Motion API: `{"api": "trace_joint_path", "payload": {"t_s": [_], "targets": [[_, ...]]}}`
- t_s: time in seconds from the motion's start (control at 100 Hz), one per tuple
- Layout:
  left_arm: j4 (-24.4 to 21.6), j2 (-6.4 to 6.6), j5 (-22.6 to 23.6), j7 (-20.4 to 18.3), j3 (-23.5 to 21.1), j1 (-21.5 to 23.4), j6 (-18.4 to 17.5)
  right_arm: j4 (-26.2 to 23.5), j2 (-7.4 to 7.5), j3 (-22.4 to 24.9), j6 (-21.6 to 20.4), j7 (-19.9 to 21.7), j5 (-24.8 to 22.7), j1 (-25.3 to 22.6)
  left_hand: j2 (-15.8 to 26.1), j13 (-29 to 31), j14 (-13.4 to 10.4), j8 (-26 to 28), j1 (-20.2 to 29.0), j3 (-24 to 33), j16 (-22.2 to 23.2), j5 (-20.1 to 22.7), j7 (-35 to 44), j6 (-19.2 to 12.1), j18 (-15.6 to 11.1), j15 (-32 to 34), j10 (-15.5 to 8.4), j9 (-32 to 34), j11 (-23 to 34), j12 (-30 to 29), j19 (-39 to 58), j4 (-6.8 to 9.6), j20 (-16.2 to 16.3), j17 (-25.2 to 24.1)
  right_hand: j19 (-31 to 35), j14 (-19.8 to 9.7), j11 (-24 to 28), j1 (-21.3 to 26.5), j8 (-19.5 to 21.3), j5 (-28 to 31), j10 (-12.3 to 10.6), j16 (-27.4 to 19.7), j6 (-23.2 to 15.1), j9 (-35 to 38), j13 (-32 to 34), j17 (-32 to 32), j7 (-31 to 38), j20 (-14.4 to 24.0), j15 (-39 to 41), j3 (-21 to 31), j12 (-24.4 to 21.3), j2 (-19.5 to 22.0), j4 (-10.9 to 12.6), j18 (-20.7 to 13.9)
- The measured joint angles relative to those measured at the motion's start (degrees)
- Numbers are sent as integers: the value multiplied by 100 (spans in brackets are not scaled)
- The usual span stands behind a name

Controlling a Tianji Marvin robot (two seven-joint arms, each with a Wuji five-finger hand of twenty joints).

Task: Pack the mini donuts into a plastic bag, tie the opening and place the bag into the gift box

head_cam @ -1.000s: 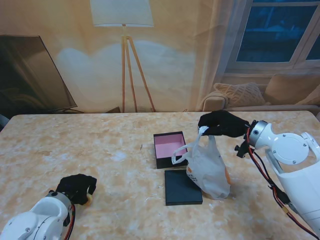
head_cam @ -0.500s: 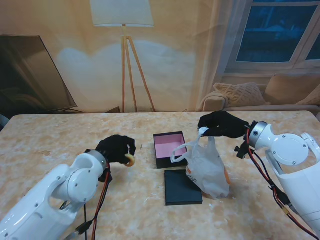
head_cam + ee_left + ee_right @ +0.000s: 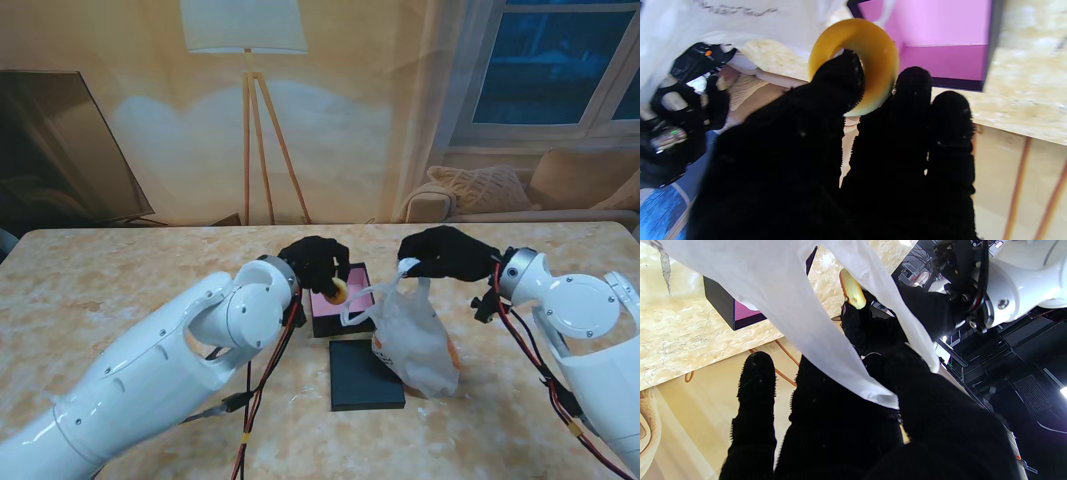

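The right hand [image 3: 440,252] is pinching the plastic bag [image 3: 418,340] open so the left hand [image 3: 316,264], gripping 1 mini donut [image 3: 339,291], is finding its mouth.

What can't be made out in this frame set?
- Contents of the plastic bag: stand view, its opaque film hides them.
- Gift box floor: the left robot hand with its donut covers part.
- Right robot hand grip on the handle: right wrist view, film covers the fingers.
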Motion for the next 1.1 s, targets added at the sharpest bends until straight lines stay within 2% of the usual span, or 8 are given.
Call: {"api": "trace_joint_path", "payload": {"t_s": [0.16, 0.27, 0.34, 0.48, 0.55, 0.62, 0.82, 1.1], "targets": [[115, -167, -330, 135, 385, -390, 111, -46, 1, 16, 5, -40, -49, -53, -1, 0, 0, 0, -3, 58, 0, -5, 57, 0, 0, 4, 2, -2, 15, 0, 2, -2, 0, 0, 0, 0, 0, 0, 0, 0, 0, 0, 0, 0, 0, -2, 0, 0, 0, 0, 0, 0, 0, 0], [285, -344, -660, 263, 582, -612, 385, -85, 0, 31, 31, -66, -87, -86, -2, -9, 0, 0, -3, 72, 0, -10, 70, 0, 0, 8, 10, -6, 28, 0, 3, -3, 0, -3, 0, 0, 0, 0, 0, 0, 0, 0, 0, 0, 0, -2, 0, 0, 0, 0, 0, 0, 0, 0], [416, -468, -917, 396, 666, -710, 486, -112, 0, 48, 38, -72, -102, -109, -2, -11, 0, 0, -3, 82, 0, -15, 109, 0, 0, 16, 13, -8, 32, 0, 9, -3, 0, -6, 0, 0, 0, 0, 0, 0, 0, 0, 0, 0, 0, -3, 0, 0, 0, 0, 0, 0, 0, 0], [631, -676, -1049, 545, 789, -809, 541, -133, 0, 74, 37, -72, -112, -135, -2, -12, 1, 0, -3, 82, 0, -16, 117, 0, 0, 64, 16, -9, 87, -8, 19, -4, 0, -7, 0, 0, 0, 0, 0, 0, 0, 0, 0, 0, 0, -4, 0, 0, 0, 0, 0, 0, 0, 0], [654, -747, -1343, 594, 800, -821, 671, -134, 0, 79, 33, -72, -112, -138, -2, -12, 1, -1, -3, 82, 0, -17, 118, 0, 0, 65, 21, -10, 91, -10, 23, -4, 0, -7, 0, 0, 0, 0, 0, 0, 0, 0, 0, 0, 0, -4, 0, 1, 0, 0, 0, 0, 0, 0], [651, -780, -1571, 589, 809, -822, 725, -135, 0, 81, 30, -72, -112, -139, -2, -12, 1, -3, -3, 82, 0, -17, 120, 0, 0, 67, 21, -10, 93, -17, 24, -5, 0, -7, 0, 0, 0, 0, 0, 0, 0, 0, 1, 0, 0, -5, 0, 1, 0, 0, 0, 0, 0, 0], [604, -790, -1555, 468, 832, -783, 716, -138, 0, 81, 36, -96, -126, -139, -2, -12, 1, -6, -3, 83, 0, -18, 120, 1, 0, 73, 25, -11, 93, -22, 51, -5, 0, -7, 0, 0, 0, 0, 0, 0, 0, 0, 1, 0, 0, -5, 0, 1, 0, 0, 0, 0, 0, 1], [442, -778, -1903, 437, 736, -662, 792, -155, -2, 86, 45, -120, -147, -154, -2, -13, 4, -50, -3, 83, 0, -18, 121, 20, 3, 79, 31, -11, 105, -24, 72, -5, 0, -8, 0, 0, 0, 0, 0, 0, 0, 0, 1, 0, 0, -6, 0, 1, 0, 0, 0, 0, 0, 1]]}}
